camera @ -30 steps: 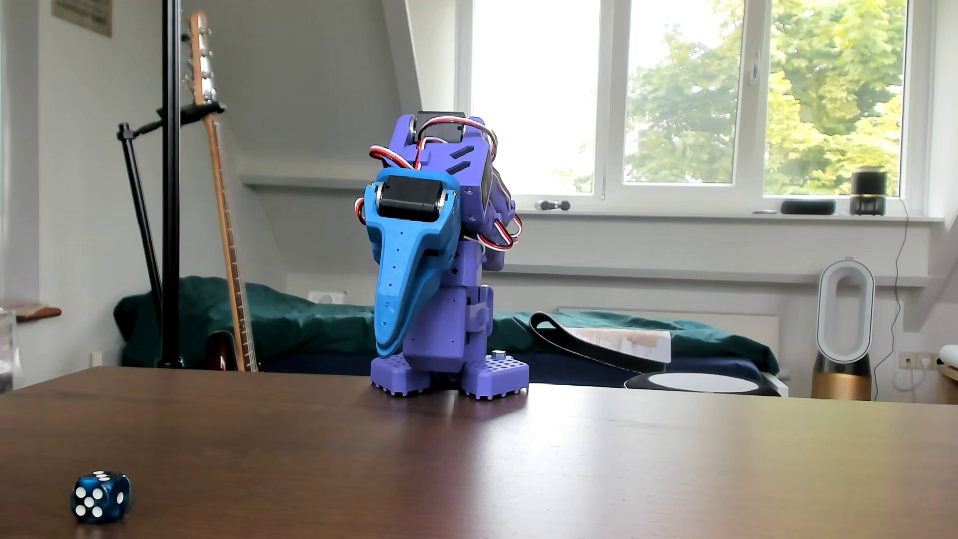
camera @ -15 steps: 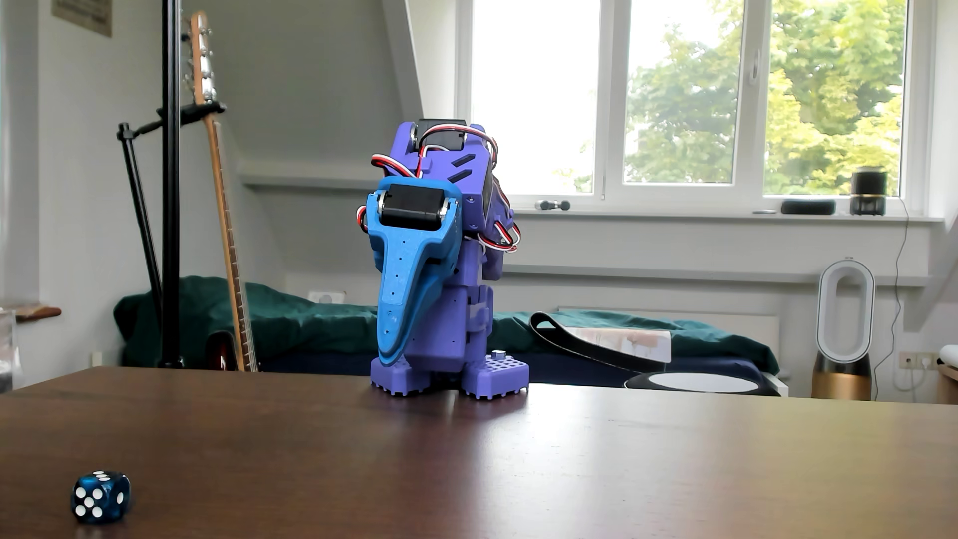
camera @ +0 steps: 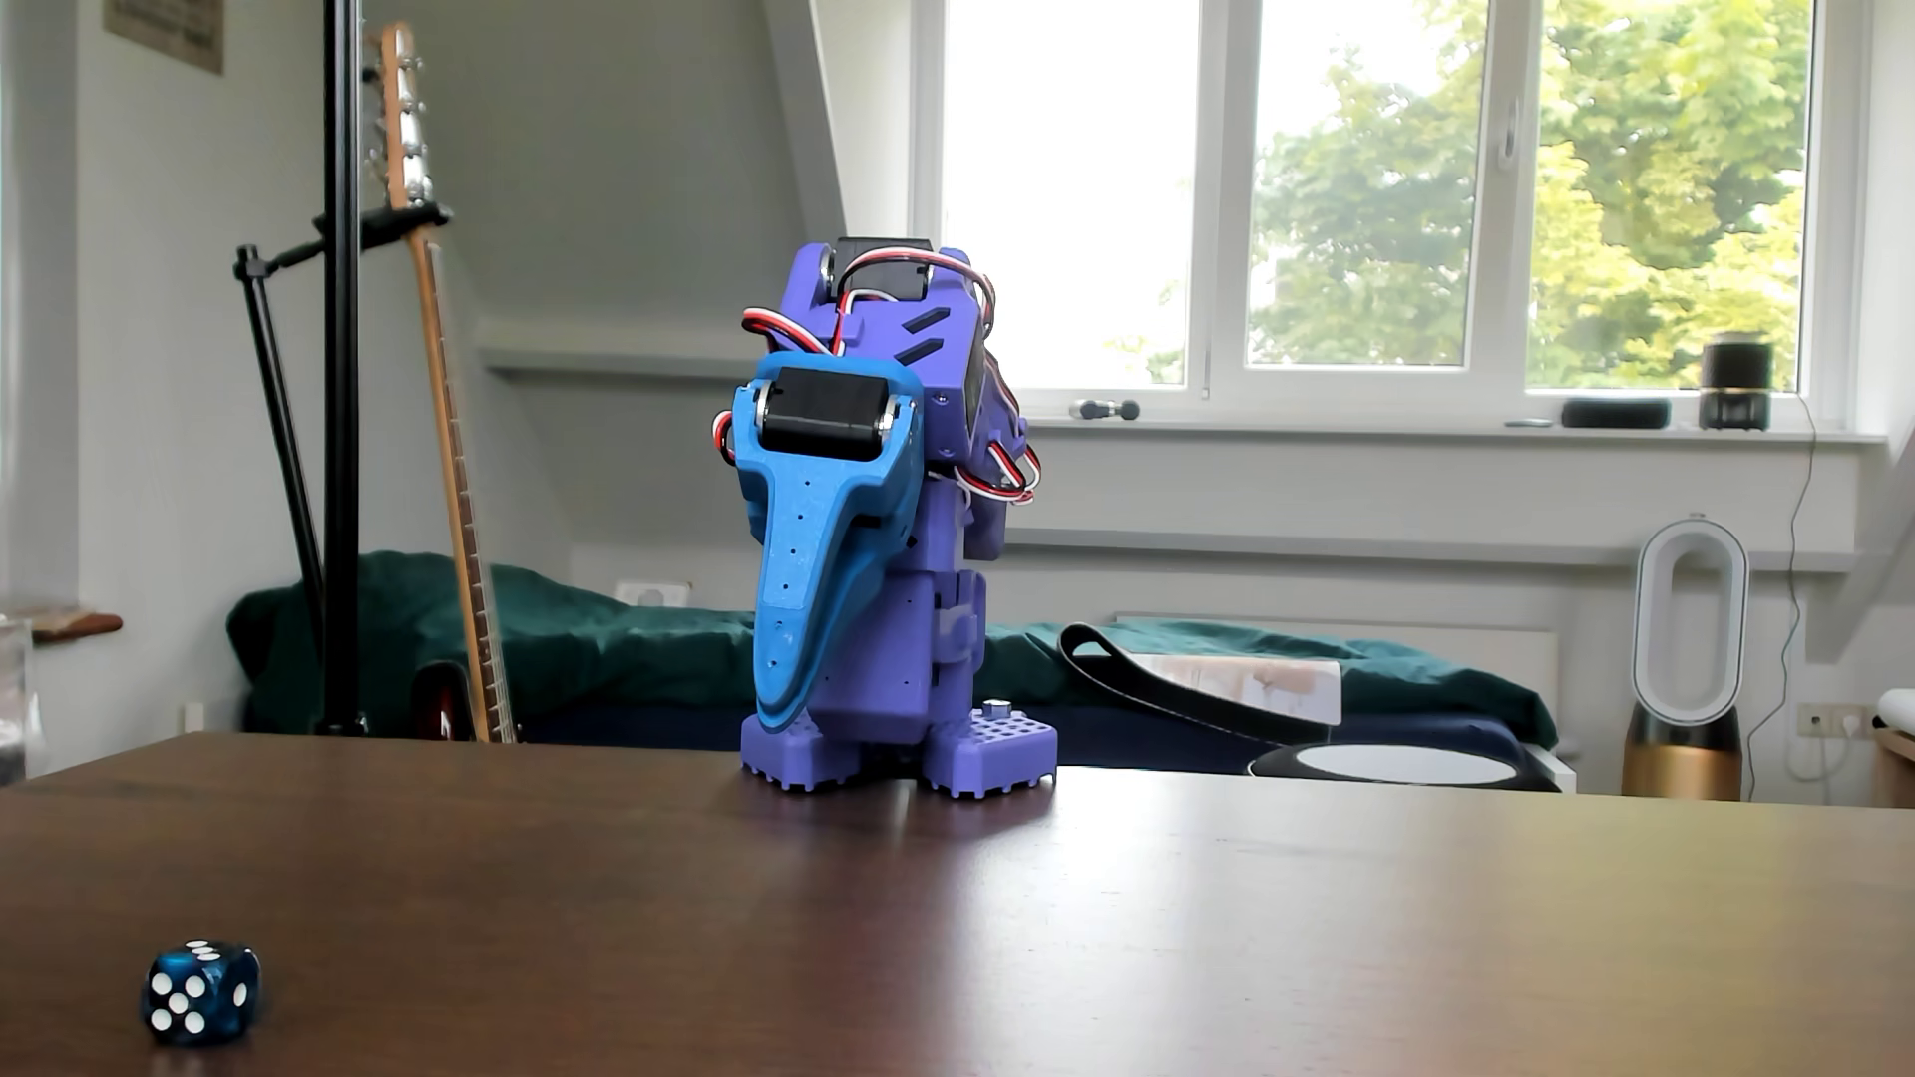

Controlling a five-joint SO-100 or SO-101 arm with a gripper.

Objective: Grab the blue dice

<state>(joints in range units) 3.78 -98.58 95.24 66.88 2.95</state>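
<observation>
Nothing of the task is done, judging by the other view. The blue dice (camera: 201, 992) rests alone on the brown table (camera: 1140, 911) at the near left corner, five pips facing the camera, well apart from the arm (camera: 891, 518), which sits folded at the far edge. The gripper (camera: 777, 715) points down in front of its base, empty; its blue fingers appear together. Reaching, closing and lifting all remain. No readable writing or brand is visible.

One blue dice (camera: 201, 992) lower left, one purple arm (camera: 891, 518) at centre, one guitar (camera: 446, 414) upper left.
</observation>
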